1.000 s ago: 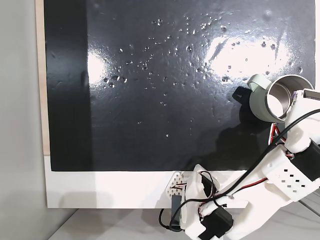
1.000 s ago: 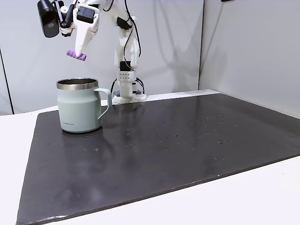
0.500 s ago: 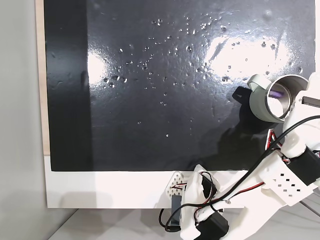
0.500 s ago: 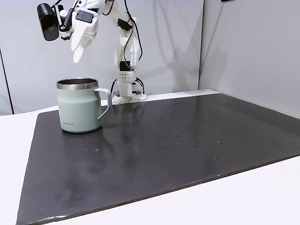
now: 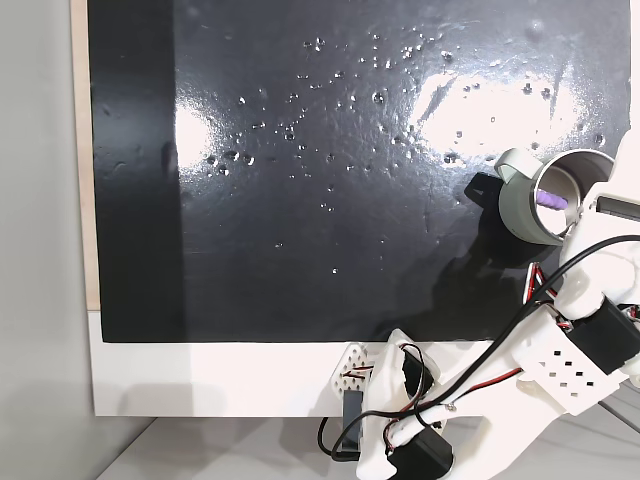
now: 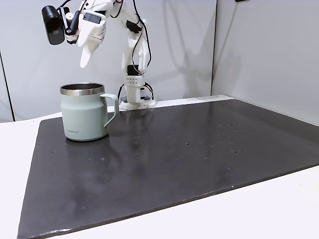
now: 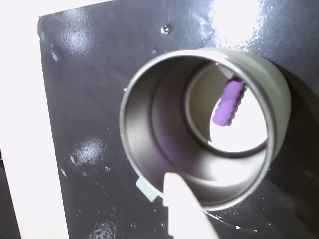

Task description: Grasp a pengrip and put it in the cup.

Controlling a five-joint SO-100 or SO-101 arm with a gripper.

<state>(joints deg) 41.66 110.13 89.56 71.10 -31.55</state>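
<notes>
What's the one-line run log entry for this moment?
pengrip: lying inside cup | gripper: above cup, holding nothing | phase: drop done

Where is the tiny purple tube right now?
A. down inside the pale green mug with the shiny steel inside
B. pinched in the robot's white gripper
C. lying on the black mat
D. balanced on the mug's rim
A. In the wrist view the tiny purple tube lies on the bottom of the pale green mug with the shiny steel inside, and the white gripper above it holds nothing.
</notes>
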